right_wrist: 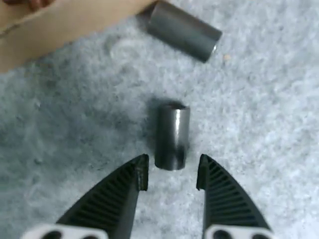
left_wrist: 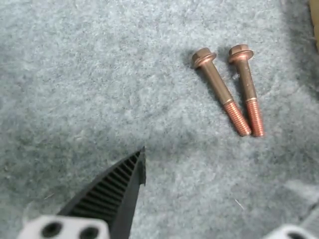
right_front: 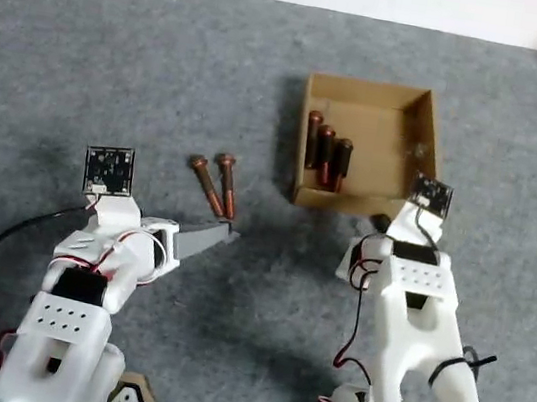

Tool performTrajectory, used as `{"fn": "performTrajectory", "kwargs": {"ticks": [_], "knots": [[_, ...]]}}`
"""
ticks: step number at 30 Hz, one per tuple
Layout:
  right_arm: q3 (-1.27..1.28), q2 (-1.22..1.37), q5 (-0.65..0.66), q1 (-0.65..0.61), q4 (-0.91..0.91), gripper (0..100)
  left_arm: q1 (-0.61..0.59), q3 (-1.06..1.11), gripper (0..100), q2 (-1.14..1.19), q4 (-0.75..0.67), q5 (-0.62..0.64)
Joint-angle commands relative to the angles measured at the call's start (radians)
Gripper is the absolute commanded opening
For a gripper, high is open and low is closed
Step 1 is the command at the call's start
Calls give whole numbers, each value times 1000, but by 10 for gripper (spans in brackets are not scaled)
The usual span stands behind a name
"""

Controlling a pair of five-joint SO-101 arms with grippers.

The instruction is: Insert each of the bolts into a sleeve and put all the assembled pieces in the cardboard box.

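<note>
While R tool (right_wrist: 172,172) jaws sit apart, sleeve (right_wrist: 172,134) end lies btwn them.

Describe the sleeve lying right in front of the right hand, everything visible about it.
The sleeve is a short, plain tube, dark grey and metallic-looking, with a soft sheen along its side. It lies on its side on the grey carpet, lengthwise in line with the right hand. Its far end shows a dark open bore; no bolt sticks out. Its near end sits between the open fingertips, with a gap on each side, so only the carpet touches it.
</note>
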Motion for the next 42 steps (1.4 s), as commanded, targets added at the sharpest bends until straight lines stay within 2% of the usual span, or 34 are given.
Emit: {"fn": "performTrajectory", "kwargs": {"ticks": [1,8,14,23,27,42], "knots": [[-74,90,15,35,4,146,-15,-4,497,-5,-11,-21],[-213,262,17,56,4,146,-15,-4,497,-5,-11,-21],[-294,285,15,51,7,146,-15,-4,497,-5,-11,-21],[-323,292,69,42,51,146,-15,-4,497,-5,-11,-21],[-321,292,68,22,108,146,-15,-4,497,-5,-11,-21],[-305,292,74,2,125,145,-13,-4,497,-5,-11,-21]]}}
